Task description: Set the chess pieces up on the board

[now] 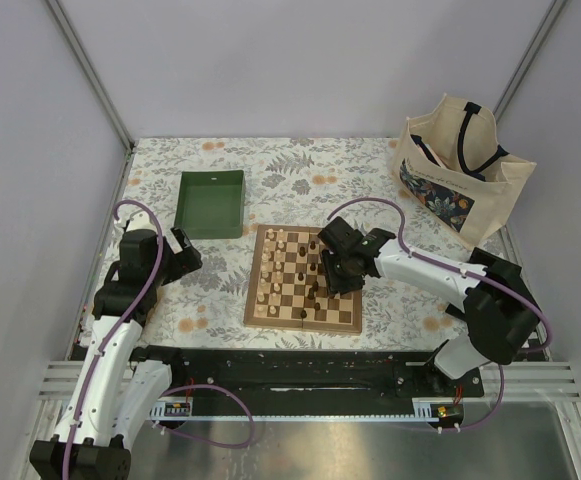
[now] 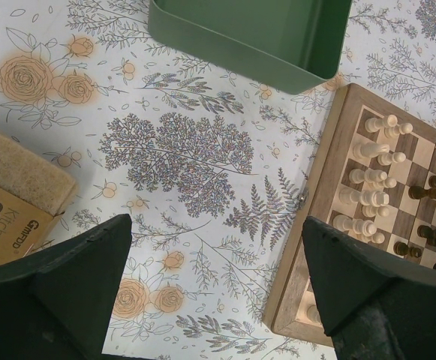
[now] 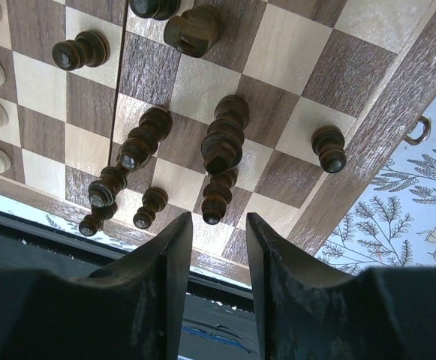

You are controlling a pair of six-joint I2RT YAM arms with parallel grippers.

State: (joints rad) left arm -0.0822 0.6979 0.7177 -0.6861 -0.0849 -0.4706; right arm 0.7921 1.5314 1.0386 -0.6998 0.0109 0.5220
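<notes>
Both empty: left fingers wide beside one board, right fingers narrowly apart over chess pieces.

We see a green tray and a cream tote bag resting well apart on the floral tabletop.

We see two white arms with black joints, the left arm at lower left, the right arm at right. Purple cables loop along both. The right gripper has matte black, wedge-shaped fingers.
</notes>
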